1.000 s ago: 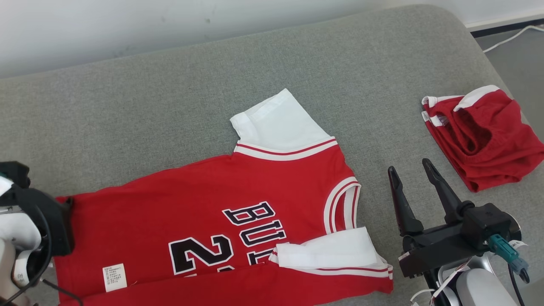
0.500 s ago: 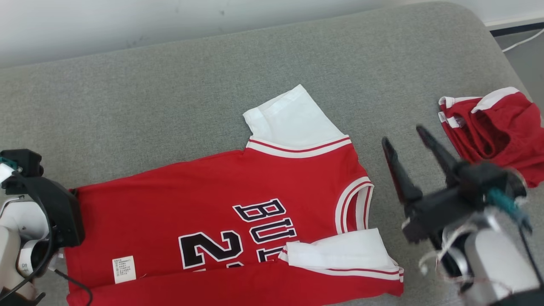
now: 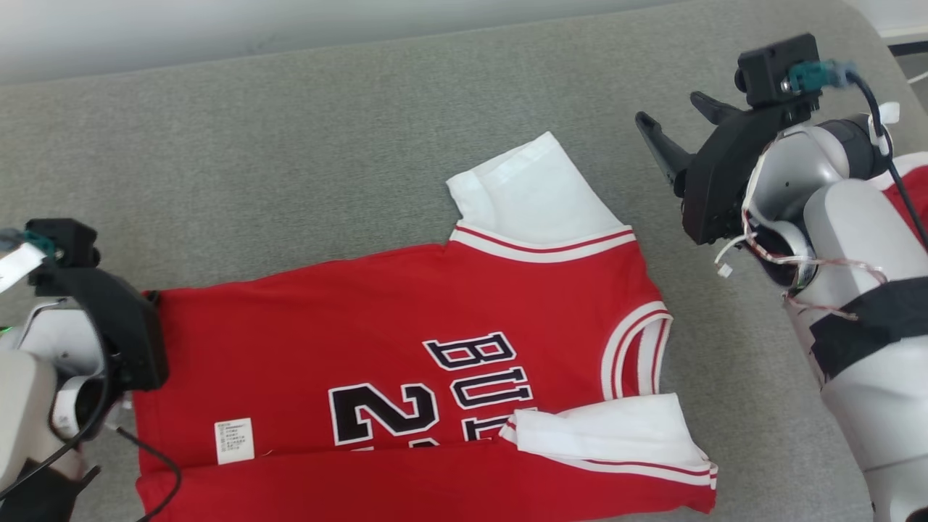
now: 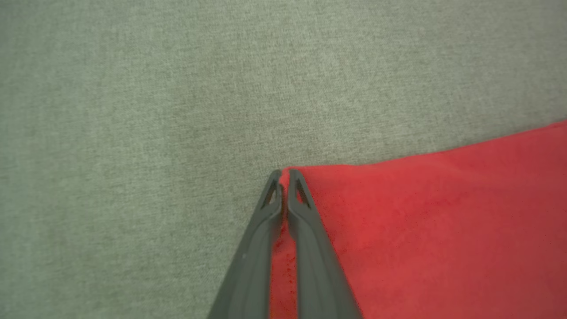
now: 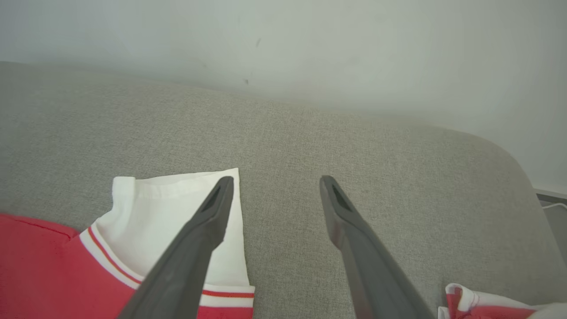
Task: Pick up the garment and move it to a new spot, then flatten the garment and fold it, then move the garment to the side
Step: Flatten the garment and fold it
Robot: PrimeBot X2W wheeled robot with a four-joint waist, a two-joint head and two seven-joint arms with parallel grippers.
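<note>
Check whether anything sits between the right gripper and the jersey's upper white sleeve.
Nothing visible does. The open right gripper hangs over bare cushion beside the white sleeve; the left gripper is shut on a corner of the jersey.

Plain indoor room, home-like, with a soft seat against a wall

A broad grey upholstered cushion (image 3: 326,145) with rounded corners, woven like sofa fabric, stands against a plain white wall (image 5: 310,40); a dark skirting strip (image 5: 549,193) and a white cable (image 5: 553,205) on grey floor (image 5: 558,230) show past its end. A red jersey (image 3: 348,326) lies spread on it.
</note>
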